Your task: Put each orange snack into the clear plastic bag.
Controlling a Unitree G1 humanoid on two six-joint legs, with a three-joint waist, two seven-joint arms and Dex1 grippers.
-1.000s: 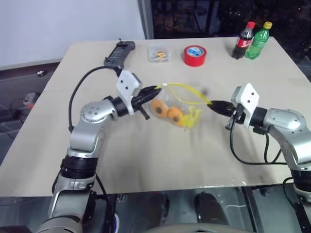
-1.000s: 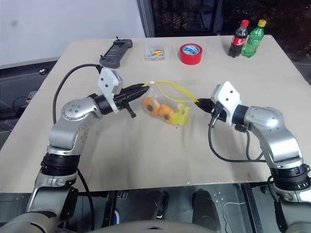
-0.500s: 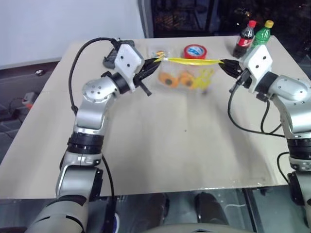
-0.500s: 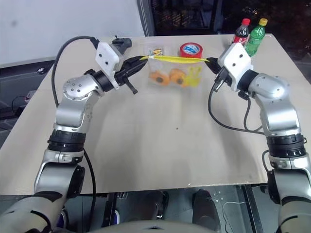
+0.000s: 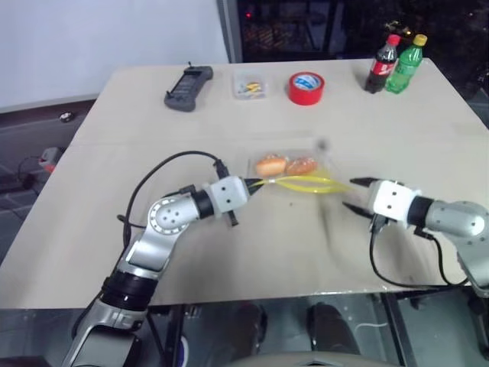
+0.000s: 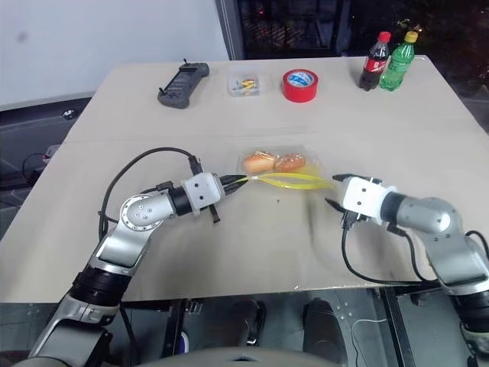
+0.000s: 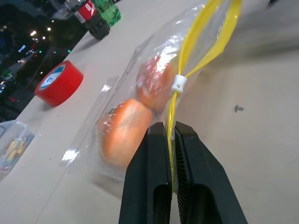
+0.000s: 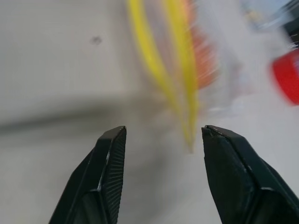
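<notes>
While the left gripper (image 7: 170,135) is pinching one end of the yellow seal strip (image 5: 294,183) with its two black fingers pressed together, the crinkly transparent zip bag (image 5: 289,170) is lying on the beige worktop (image 5: 229,115) near its middle. Two small oval orange-brown snacks (image 5: 270,165) (image 5: 302,164) are sitting side by side inside this clear plastic bag, touching each other. In the left wrist view they are showing through the film just beside the closed fingertips, and a small white slider (image 7: 178,84) is sitting on the yellow strip where its two halves part.

The right gripper (image 5: 353,194) is hovering at the opposite end of the strip with its black fingers (image 8: 106,172) spread apart, gripping nothing; the yellow strip's tip is lying just ahead of the gap, apart from both fingers.

Along the far edge of the worktop, a black handheld device (image 5: 186,78), a small clear box of colourful bits (image 5: 250,84) and a red tape roll (image 5: 306,87) are standing in a row. A dark cola bottle with a red cap (image 5: 382,64) and a green bottle with a yellow cap (image 5: 404,64) are standing upright, just beside each other, at the far right corner, all well apart from the bag.
</notes>
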